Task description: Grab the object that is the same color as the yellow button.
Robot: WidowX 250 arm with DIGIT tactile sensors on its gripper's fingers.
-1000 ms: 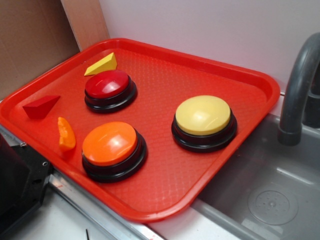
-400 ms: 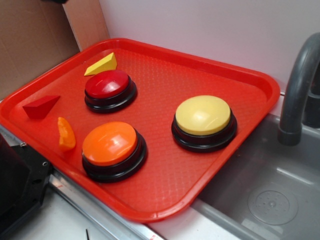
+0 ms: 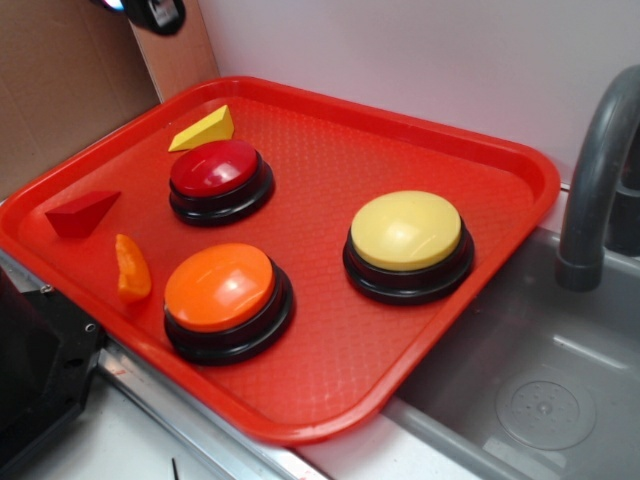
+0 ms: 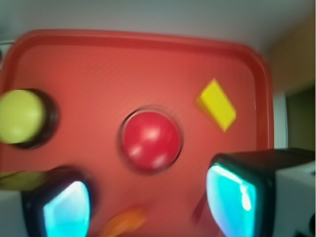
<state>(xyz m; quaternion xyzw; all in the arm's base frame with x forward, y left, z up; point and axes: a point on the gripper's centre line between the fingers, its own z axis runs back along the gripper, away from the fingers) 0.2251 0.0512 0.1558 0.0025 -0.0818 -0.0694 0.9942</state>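
Toy kitchen setup: grey sink [image 3: 540, 400], faucet [image 3: 598, 170], red tray [image 3: 330, 160] alongside.

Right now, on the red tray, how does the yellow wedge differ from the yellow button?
The yellow wedge is far smaller than the yellow button. The wedge is a flat-faced, sharp-edged block, while the button is a round dome on a black base. The wedge lies by the tray's far left edge, behind the red button; the yellow button stands toward the right. The wedge looks brighter, the button paler. Both are yellow.
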